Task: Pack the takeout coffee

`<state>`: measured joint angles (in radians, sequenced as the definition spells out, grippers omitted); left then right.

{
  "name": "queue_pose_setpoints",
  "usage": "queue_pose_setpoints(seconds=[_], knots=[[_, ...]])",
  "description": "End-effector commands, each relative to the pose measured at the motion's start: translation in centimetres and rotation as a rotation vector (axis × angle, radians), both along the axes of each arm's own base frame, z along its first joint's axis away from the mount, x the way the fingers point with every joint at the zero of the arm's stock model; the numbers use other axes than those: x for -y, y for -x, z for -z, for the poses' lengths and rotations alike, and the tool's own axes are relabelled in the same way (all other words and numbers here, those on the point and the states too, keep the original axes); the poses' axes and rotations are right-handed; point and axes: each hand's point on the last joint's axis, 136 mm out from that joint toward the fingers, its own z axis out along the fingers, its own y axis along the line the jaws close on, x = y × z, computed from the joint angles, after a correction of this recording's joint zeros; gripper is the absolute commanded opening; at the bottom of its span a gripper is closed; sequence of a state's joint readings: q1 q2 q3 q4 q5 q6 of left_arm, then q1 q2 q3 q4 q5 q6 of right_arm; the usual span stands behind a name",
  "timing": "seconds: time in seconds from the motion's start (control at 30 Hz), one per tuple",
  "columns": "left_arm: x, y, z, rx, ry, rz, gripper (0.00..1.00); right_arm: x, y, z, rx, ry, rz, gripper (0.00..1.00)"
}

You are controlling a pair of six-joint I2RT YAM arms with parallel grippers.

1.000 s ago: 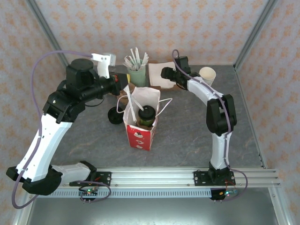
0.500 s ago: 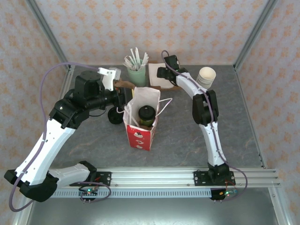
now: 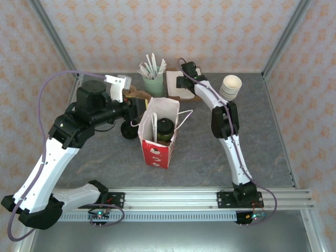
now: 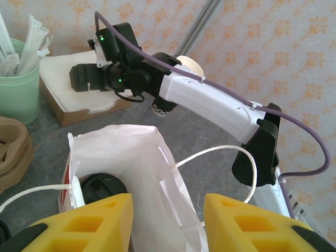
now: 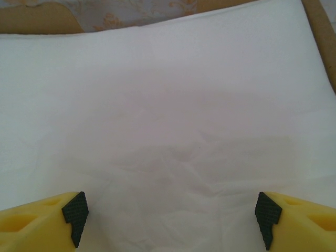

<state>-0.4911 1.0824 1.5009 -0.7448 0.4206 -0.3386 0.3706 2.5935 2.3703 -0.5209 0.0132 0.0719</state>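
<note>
The takeout coffee stands upright inside the red-and-white bag. Its long axis is vertical and its black lid faces up. From the left wrist camera I see just part of the lid, low in the bag's mouth.

From the left gripper the cup is ahead of the fingertips and lower, down past the bag's near rim. In the wrist view the lid sits just beyond the left-hand yellow finger. The left gripper is parted. The bag's white wall shows in the gap, but I see nothing pinched. The bag's string handle loops out ahead of the other finger.

The right gripper is well apart from the cup, on the far side of the bag. From that gripper the coffee lies back toward the arm bases and lower. Its wrist camera shows the right gripper spread wide, holding nothing, over a white napkin stack. I can't tell if the tips touch the paper. The stack sits in a cardboard tray.

Just beside the tray is a green cup of wrapped straws. A stack of cream cups stands beyond the right forearm. A low black lid piece lies on the worktop under the left gripper, beside the bag.
</note>
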Motion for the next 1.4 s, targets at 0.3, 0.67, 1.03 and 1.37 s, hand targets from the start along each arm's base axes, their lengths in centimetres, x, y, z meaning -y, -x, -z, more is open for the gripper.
queue_pose_setpoints(seconds=[0.3,0.67,1.03,1.37], knots=[[-0.3,0.4,-0.8,0.035,-0.003,-0.007,0.41,-0.2,0.2,2.4,-0.045,0.04,-0.018,0.8],[-0.7,0.7,-0.9,0.036,-0.004,-0.017,0.41,-1.0,0.2,0.8,-0.038,0.004,-0.05,0.62],[-0.9,0.9,-0.9,0.037,-0.011,-0.018,0.42,-1.8,0.1,-4.3,0.032,-0.052,-0.076,0.35],[-1.0,1.0,-1.0,0.042,-0.014,-0.021,0.43,-2.6,1.7,-14.2,0.161,-0.066,-0.116,0.25]])
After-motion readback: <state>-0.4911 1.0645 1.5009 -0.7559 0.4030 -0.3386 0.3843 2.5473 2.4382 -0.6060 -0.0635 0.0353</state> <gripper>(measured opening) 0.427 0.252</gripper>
